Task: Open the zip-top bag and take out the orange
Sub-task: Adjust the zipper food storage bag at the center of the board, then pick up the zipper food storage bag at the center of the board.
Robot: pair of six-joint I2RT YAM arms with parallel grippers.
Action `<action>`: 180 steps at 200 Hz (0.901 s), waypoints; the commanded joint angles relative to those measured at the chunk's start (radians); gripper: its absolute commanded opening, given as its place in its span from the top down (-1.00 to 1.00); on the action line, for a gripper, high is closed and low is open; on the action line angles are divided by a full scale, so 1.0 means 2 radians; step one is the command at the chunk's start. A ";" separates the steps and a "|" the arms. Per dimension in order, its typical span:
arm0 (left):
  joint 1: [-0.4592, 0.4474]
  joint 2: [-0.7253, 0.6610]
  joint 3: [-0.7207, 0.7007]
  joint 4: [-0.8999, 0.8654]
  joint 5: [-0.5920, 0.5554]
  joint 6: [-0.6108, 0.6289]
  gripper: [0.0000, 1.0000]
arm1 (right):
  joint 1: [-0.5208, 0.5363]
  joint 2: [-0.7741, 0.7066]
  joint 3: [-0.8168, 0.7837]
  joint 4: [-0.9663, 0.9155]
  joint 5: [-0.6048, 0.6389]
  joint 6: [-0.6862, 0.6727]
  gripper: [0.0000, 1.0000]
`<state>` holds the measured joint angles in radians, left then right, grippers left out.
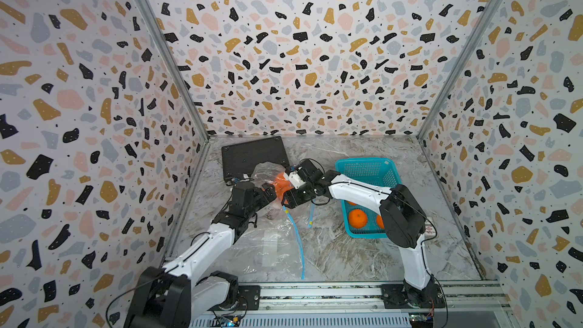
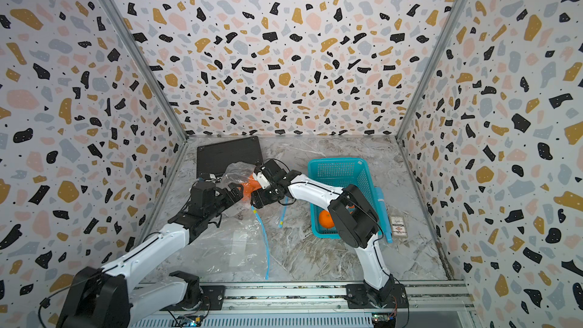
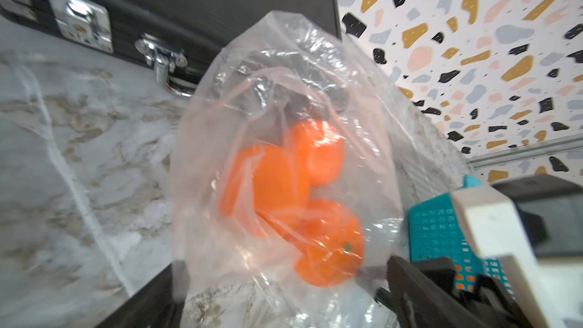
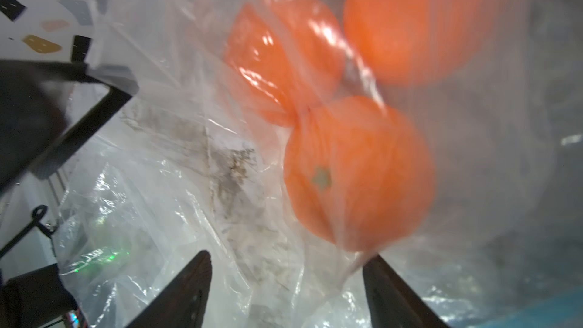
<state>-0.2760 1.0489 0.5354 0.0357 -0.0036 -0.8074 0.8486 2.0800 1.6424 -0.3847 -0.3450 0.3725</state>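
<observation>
While inside zip-top bag (image 3: 284,67), three oranges (image 3: 274,184).

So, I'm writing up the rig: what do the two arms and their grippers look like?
The left arm and right arm have white shells, bulky black joints and thin black cables. The left gripper and right gripper are black with tapered jaws.

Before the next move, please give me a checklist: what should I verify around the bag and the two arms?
1. Jaws of left gripper open: ok.
2. Jaws of right gripper open, only film between them: ok.
3. The oranges out of the zip-top bag: not ok, three behind film.
4. Its mouth open: cannot tell.
5. Room in basket: ok, far end bare.
</observation>
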 commanded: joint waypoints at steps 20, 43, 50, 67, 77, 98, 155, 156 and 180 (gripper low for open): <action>-0.001 -0.075 -0.005 -0.077 0.022 0.016 -0.99 | -0.012 -0.006 0.038 -0.032 0.000 -0.019 -0.53; -0.027 -0.009 0.002 -0.033 0.096 0.015 -1.00 | -0.013 -0.066 -0.036 0.006 0.033 -0.004 -0.56; -0.037 0.012 0.017 -0.045 0.085 0.024 -1.00 | -0.014 -0.080 -0.050 -0.001 0.055 0.000 -0.56; -0.047 0.053 0.026 -0.026 0.078 0.027 -0.97 | -0.020 -0.103 -0.078 -0.018 0.102 0.008 -0.57; -0.047 0.071 0.026 -0.015 0.080 0.025 -0.94 | -0.029 -0.107 -0.097 -0.006 0.107 0.018 -0.58; -0.051 0.109 0.030 0.015 0.090 0.024 -0.88 | -0.042 -0.086 -0.104 -0.003 0.091 0.024 -0.57; -0.073 0.151 0.054 0.021 0.060 0.027 -0.94 | -0.048 -0.043 -0.114 0.032 0.066 0.048 -0.59; -0.072 0.151 0.054 0.021 0.060 0.027 -0.94 | -0.048 -0.043 -0.114 0.033 0.066 0.048 -0.59; -0.075 0.161 0.046 0.043 0.073 0.022 -0.94 | -0.049 -0.024 -0.107 0.038 0.069 0.046 -0.58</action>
<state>-0.4213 1.3506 0.6167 0.0570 0.1402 -0.7719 0.7483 2.0235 1.4155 -0.3439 -0.1951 0.4526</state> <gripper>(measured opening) 0.969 0.795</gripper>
